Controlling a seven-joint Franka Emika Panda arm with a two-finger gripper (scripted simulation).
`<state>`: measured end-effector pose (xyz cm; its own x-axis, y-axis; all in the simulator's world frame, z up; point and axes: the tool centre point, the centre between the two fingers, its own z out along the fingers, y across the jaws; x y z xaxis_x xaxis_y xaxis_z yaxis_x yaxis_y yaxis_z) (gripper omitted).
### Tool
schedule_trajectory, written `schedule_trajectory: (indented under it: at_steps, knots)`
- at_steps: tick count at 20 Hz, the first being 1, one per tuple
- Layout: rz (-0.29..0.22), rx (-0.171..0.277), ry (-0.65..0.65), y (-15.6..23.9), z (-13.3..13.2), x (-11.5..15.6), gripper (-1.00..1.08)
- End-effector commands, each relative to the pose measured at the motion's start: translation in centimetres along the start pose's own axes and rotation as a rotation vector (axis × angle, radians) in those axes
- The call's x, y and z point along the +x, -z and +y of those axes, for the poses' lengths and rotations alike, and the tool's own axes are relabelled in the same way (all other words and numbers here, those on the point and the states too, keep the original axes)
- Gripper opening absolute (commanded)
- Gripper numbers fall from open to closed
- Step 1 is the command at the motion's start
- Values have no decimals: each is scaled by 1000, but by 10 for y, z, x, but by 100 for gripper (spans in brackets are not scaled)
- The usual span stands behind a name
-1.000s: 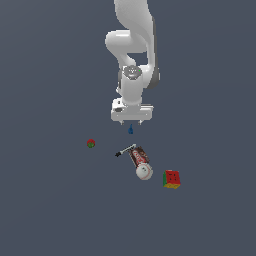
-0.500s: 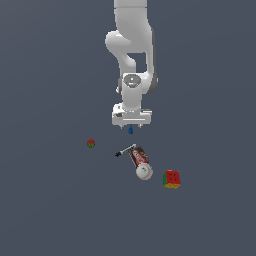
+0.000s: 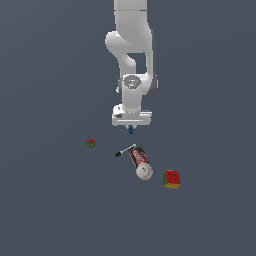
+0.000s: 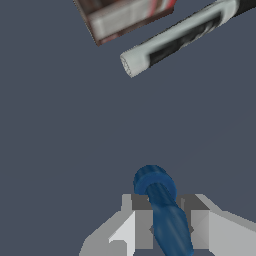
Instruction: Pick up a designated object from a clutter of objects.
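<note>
Flat dark grey floor (image 3: 45,210), plain background. From the exterior view's left: small red-green ball (image 3: 90,143), thin black-tipped tool (image 3: 125,150), dark red can (image 3: 138,156) touching a white ball (image 3: 144,172), coloured cube (image 3: 172,179) furthest right. Above the tool, the claw (image 3: 131,128) is closed narrow around the blue piece (image 4: 161,208), clamped between both fingers (image 4: 141,227), still resting on the floor.

The exterior view sees my arm (image 3: 131,65) from afar; my wrist view looks closely downward, sharing the can (image 3: 139,156) (image 4: 122,17).
</note>
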<state>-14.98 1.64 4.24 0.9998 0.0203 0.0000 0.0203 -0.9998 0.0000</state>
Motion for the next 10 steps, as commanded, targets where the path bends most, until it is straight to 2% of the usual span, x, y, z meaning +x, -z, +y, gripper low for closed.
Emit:
schedule_trajectory:
  at_steps: [1, 10]
  knots:
    - [0, 0, 0, 0, 0, 0, -100]
    - [0, 0, 0, 3, 1, 2, -100]
